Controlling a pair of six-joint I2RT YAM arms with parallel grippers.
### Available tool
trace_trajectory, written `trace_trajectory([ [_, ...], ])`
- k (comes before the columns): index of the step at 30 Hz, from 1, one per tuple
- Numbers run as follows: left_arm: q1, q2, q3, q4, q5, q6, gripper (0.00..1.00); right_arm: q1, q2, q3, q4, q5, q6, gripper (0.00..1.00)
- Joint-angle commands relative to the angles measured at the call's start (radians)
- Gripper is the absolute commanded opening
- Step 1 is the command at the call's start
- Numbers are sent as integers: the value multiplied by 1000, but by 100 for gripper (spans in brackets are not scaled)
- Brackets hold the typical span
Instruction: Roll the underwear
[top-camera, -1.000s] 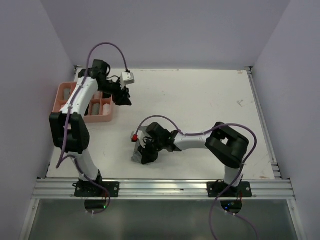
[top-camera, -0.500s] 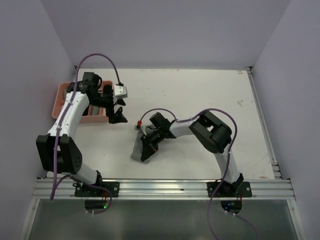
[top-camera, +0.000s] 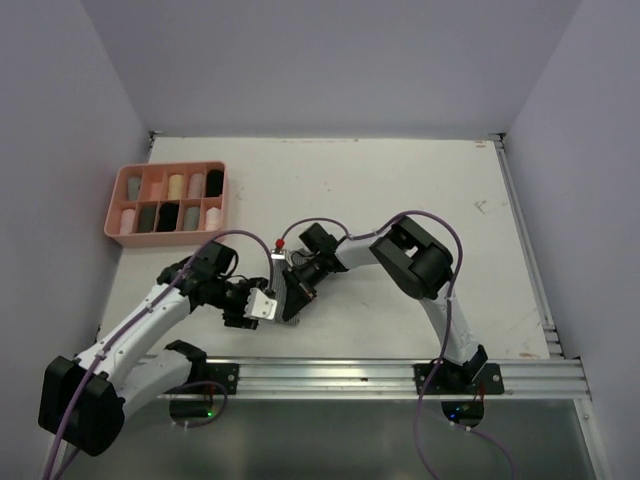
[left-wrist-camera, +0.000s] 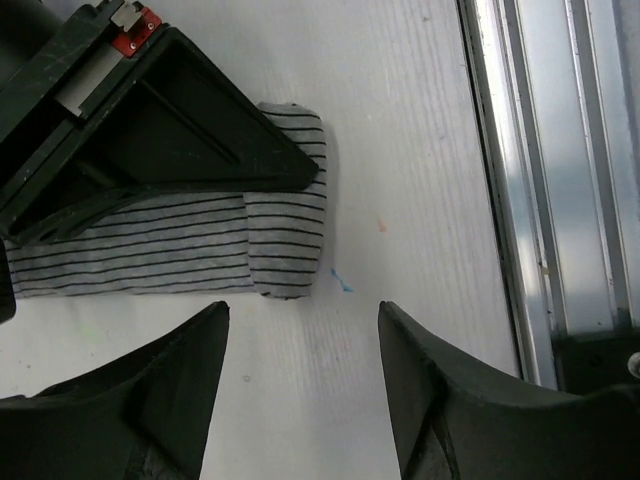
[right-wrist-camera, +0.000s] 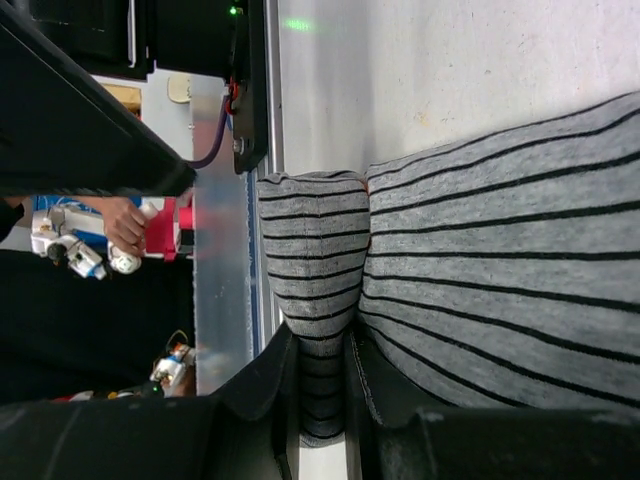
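Note:
The grey striped underwear (left-wrist-camera: 190, 245) lies flat on the white table, its near end folded over into a small roll (left-wrist-camera: 288, 235). My right gripper (right-wrist-camera: 325, 420) is shut on that folded end (right-wrist-camera: 315, 260), with the rest of the underwear (right-wrist-camera: 500, 230) spread beside it. In the top view the right gripper (top-camera: 297, 292) sits low over the garment near the table's front. My left gripper (left-wrist-camera: 302, 312) is open and empty, its fingertips just short of the folded end. From above, the left gripper (top-camera: 274, 305) stands immediately left of the right one.
A pink tray (top-camera: 113, 208) with compartments stands at the back left, holding several rolled garments. The metal rail (top-camera: 330, 375) runs along the table's near edge, close to both grippers. A violet cable loops over each arm.
My left arm has swung from the pink tray down to the front of the table beside the underwear, jaws open. The right gripper has stayed shut on the fabric, shifting slightly.

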Motion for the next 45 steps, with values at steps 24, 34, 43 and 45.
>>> trace_trajectory([
  [24, -347, 239, -144, 335, -348, -193, 0, -56, 43, -63, -119, 309, 0, 42],
  [34, -342, 355, -92, 167, -272, -141, 0, -156, -375, -129, -90, 626, 155, 50],
  [43, -186, 694, 223, -66, -124, -34, 0, -168, -730, -307, -105, 841, 59, 42],
  [45, -157, 803, 314, -123, -120, -15, 2, -164, -861, -387, -90, 881, 39, 41],
])
